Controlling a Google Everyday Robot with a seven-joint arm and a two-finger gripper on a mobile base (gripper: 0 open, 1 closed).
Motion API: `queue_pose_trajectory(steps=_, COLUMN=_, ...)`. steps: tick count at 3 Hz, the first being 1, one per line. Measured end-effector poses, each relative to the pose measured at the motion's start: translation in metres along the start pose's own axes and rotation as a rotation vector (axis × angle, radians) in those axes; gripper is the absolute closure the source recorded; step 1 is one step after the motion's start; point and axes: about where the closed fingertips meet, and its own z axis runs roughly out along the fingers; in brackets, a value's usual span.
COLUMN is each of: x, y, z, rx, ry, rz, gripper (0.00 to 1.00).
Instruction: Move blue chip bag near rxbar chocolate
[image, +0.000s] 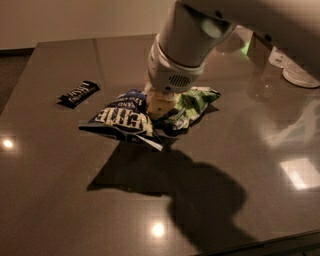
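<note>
**Desk:** Dark glossy table (60, 200), where was the blue chip bag (122, 119)?

**Photographer:** Mid-table, clamped at its edge by the gripper (160, 104). A green bag (192, 102) lay below it to the right; the rxbar chocolate (78, 93) lay near on the left, bare tabletop between.

Gripper (160, 103) raised over table (55, 200) centre, on right end of blue bag (121, 119). Green bag (194, 101) just right of gripper, below the lifted blue bag. Arm (185, 45) slants in from far right, blocking the space above both bags. Bar (78, 93) far-left of blue bag, apart; bare strip between them. Open table left of the bar and beyond it. Near half open, shadow only. Right of green bag open up to white dishes (299, 74) at far right edge.
</note>
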Motion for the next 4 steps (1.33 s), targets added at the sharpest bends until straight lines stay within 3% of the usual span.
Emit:
queue_pose_trajectory(steps=2, x=-0.026, y=-0.063, z=0.020, rx=0.084, ry=0.017, rz=0.103, gripper=1.00)
queue_pose_trajectory(steps=4, x=-0.053, y=-0.096, z=0.063, rx=0.104, ry=0.021, rz=0.132, gripper=1.00)
